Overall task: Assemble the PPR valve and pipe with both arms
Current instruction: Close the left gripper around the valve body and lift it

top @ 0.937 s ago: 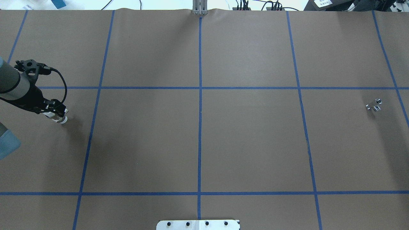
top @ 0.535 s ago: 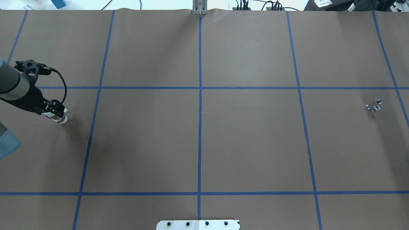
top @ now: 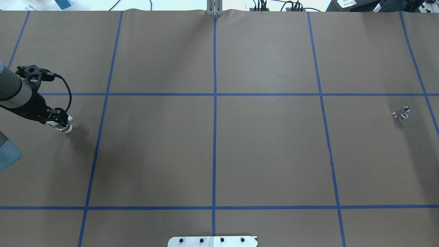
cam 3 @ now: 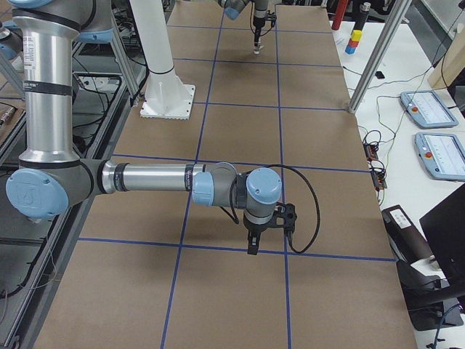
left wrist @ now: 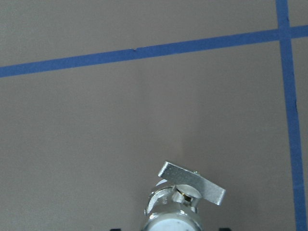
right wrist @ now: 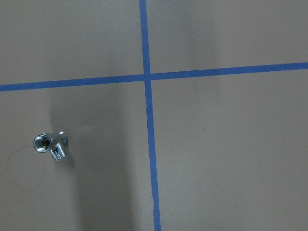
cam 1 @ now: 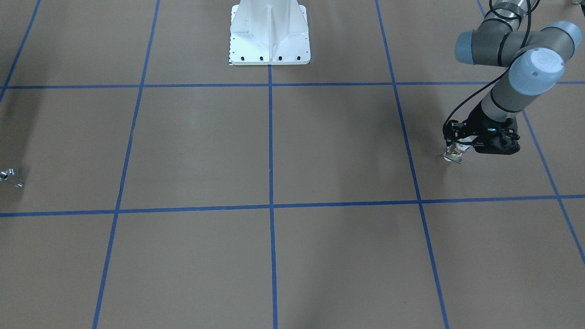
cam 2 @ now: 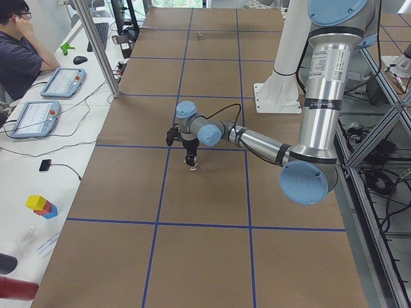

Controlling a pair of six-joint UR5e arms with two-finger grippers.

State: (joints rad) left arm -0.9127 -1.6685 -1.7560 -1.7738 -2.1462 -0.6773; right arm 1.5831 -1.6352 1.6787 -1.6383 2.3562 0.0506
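Note:
My left gripper (top: 61, 120) is closing around the PPR valve (top: 66, 127), a white collared piece with a silvery middle, standing upright on the table at the far left. The front view shows the gripper (cam 1: 458, 150) and the valve (cam 1: 452, 156). In the left wrist view the valve (left wrist: 179, 207) and its flat lever handle (left wrist: 192, 183) fill the bottom edge. The silvery pipe (top: 401, 113) lies on the table far right, also seen in the front view (cam 1: 10, 177) and the right wrist view (right wrist: 52, 146). My right gripper (cam 3: 254, 246) hangs above the pipe's area; I cannot tell its state.
The brown table paper carries a blue tape grid (top: 214, 94). The white bolted pedestal (cam 1: 269, 36) stands at the robot's side of the table. A metal post (top: 214, 8) stands at the far edge. An operator (cam 2: 19, 45) and tablets (cam 2: 32, 119) sit beside the table.
My left arm has stayed in place with its gripper closing around the valve. The pipe has not moved.

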